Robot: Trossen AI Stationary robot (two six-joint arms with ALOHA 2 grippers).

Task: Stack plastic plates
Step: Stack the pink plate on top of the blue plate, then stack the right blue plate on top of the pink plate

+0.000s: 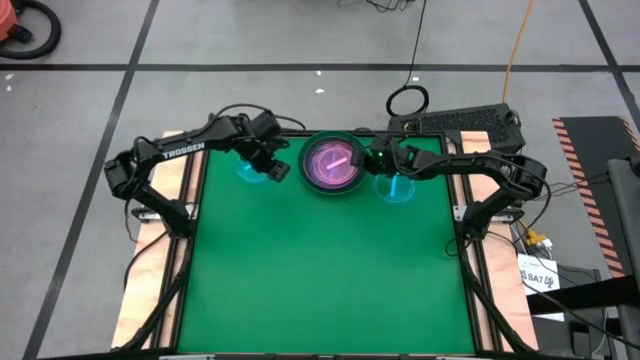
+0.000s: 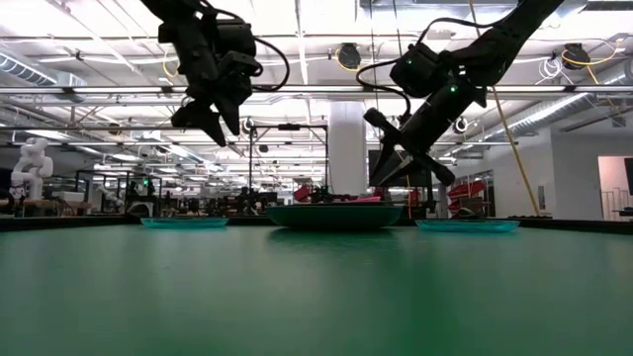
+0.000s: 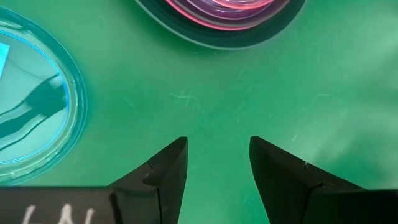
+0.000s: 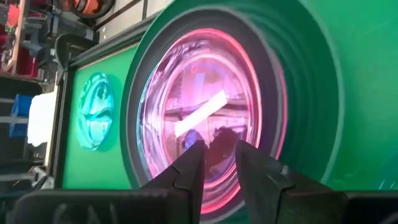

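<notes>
A stack of plates [image 1: 333,165] stands at the far middle of the green table: a dark green-grey plate with pink plates [image 4: 205,118] inside it. One translucent cyan plate [image 1: 250,168] lies flat to its left, another [image 1: 395,187] to its right. My left gripper [image 1: 277,170] hangs open above the mat between the left cyan plate [image 3: 31,118] and the stack [image 3: 224,18]. My right gripper [image 1: 372,162] hangs open and empty above the stack's right rim, between the stack and the right cyan plate [image 2: 467,225].
A black keyboard-like box [image 1: 465,122] and cables lie beyond the table's far right corner. The green mat [image 1: 320,270] stretches from the plates to the near edge. Wooden table borders [image 1: 165,230] run along both sides.
</notes>
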